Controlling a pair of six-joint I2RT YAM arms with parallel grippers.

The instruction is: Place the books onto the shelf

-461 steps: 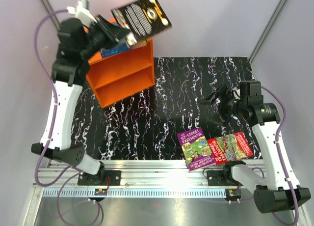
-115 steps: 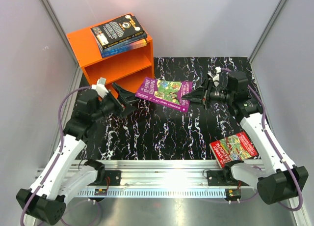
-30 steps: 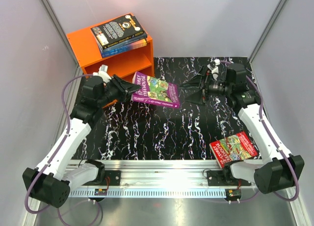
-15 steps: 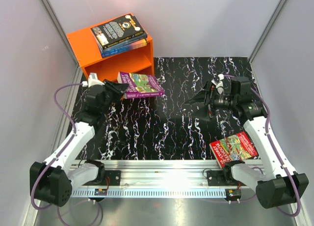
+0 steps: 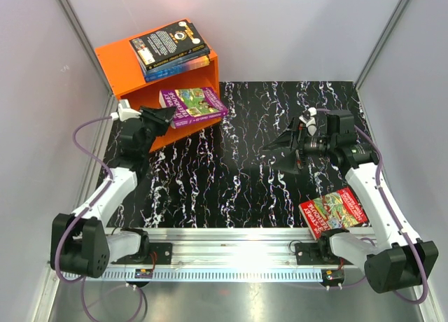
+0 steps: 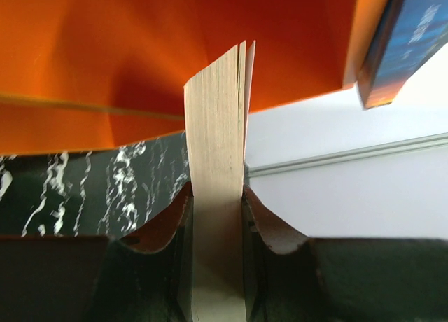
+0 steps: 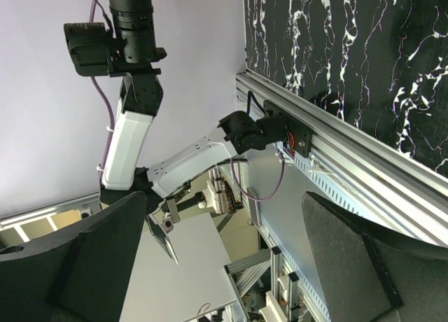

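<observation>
Top external view: two books lie stacked on the roof of the shelf (image 5: 115,66), the black book (image 5: 168,40) over the blue book (image 5: 183,65).
Left gripper (image 5: 162,115): pinching the green-purple book (image 5: 192,105) by its page edge and holding it tilted at the shelf's open front; which compartment it faces I cannot tell.
Right gripper (image 5: 287,140): spread wide and empty, hovering over the black marbled table (image 5: 238,182), well apart from any book.
Red book (image 5: 337,211): flat at the table's near right corner, untouched.
Progress: roughly halfway by my judgement; two placed, a third at the shelf's mouth, the red one left.
Writing: the covers carry lettering, with 'TREEHOUSE' readable on the green-purple one; the black cover shows a yellow mark.
</observation>
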